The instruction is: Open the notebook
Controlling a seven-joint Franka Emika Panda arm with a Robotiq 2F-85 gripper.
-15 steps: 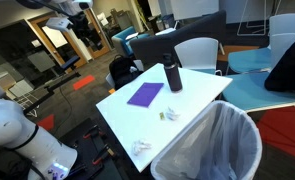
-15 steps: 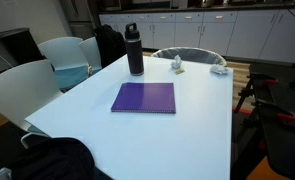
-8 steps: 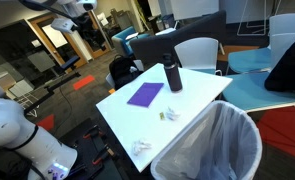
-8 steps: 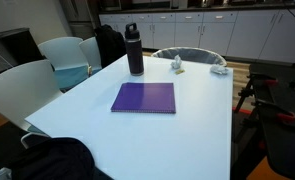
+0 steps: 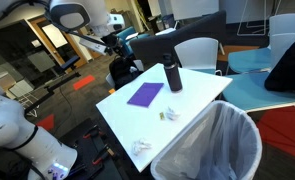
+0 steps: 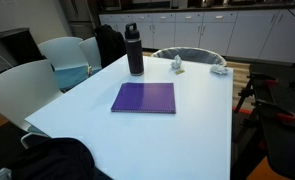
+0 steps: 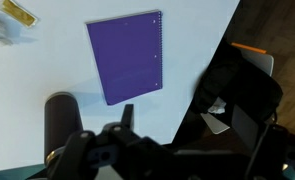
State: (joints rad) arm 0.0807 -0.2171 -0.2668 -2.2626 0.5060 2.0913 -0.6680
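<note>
Approaching step, I judge. Table [image 6: 192, 135] carries the notebook [image 6: 144, 97], flat and closed, mid-surface, near the bottle [image 6: 135, 50]. Gripper [image 5: 120, 43] hangs well above, jaws spread, empty. Next I need to descend to the cover's free edge, opposite the spiral.

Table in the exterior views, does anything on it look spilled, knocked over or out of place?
Only two crumpled white papers and a small yellow packet lie loose on the table near the bin. The black bottle stands upright and the purple notebook lies flat and closed; nothing spilled.
</note>
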